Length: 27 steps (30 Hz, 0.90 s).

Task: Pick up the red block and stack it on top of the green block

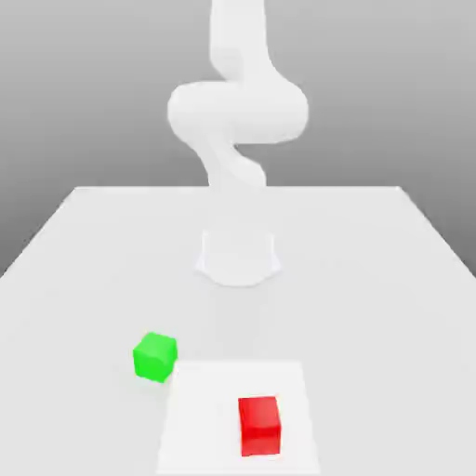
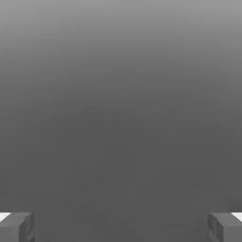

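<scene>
The red block lies on the white table near its front edge, a little toward the exterior view's right. The green block sits apart from it, farther back and toward the exterior view's left, turned slightly. The white arm rises from its base at mid-table and runs up past the frame's upper edge. In the hand view my gripper is open: the two grey fingertips stand far apart with nothing between them, against a plain grey backdrop.
A lighter square patch marks the table surface under and around the red block. The table's side edges taper toward the back, with bare surface on both sides of the arm's base.
</scene>
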Available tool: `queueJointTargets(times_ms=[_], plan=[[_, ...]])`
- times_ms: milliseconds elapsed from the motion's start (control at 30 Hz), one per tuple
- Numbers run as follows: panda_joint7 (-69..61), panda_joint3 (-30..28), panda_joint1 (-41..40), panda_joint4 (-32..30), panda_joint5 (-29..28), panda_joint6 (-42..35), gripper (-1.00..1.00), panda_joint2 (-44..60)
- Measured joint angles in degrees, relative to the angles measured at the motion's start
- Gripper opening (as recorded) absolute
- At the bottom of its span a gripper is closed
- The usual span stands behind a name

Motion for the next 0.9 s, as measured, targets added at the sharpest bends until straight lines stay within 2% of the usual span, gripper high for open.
queueJointTargets(times_ms=[733,900], plan=[[-1.72,1.14,1.74,-12.95,-0.41,20.24,0.0,46.05],[-1.55,0.9,2.02,-12.7,-0.83,27.78,0.0,56.44]])
